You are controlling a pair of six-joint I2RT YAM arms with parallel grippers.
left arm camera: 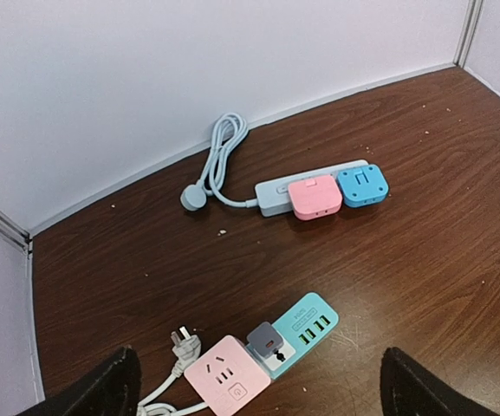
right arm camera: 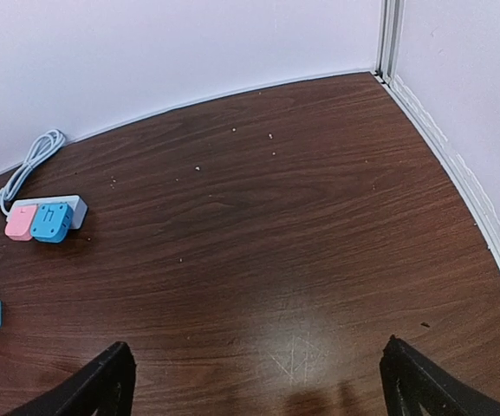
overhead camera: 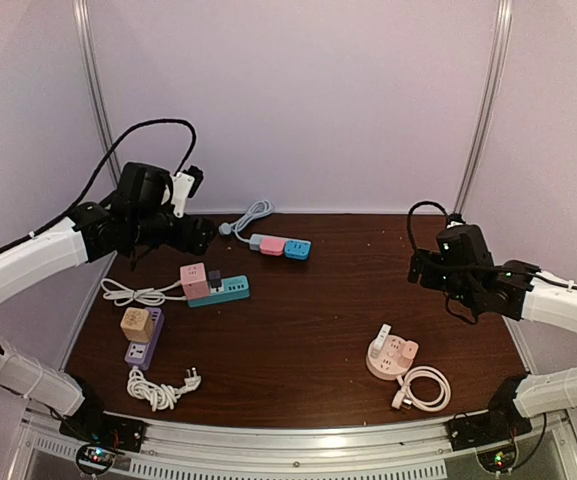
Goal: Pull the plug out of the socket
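- left gripper point(left arm camera: 254, 386): jaws spread wide, nothing held; raised above the left rear of the table point(overhead camera: 308, 310).
- right gripper point(right arm camera: 258, 386): jaws spread wide, nothing held; raised over bare wood at the right side.
- teal power strip point(left arm camera: 306, 322): laid flat just ahead of the left gripper; a grey plug point(left arm camera: 267, 340) and a pink cube adapter point(left arm camera: 228, 381) are seated in it side by side.
- grey power strip point(left arm camera: 271, 192): placed near the back wall; a pink adapter point(left arm camera: 313, 197) and a blue adapter point(left arm camera: 362, 185) are plugged in, touching.
- purple power strip point(overhead camera: 143, 345): found at the left front, topped by a beige cube point(overhead camera: 135, 324).
- round pink socket point(overhead camera: 393, 358): found at the right front, with a white plug point(overhead camera: 382, 336) inserted upright.
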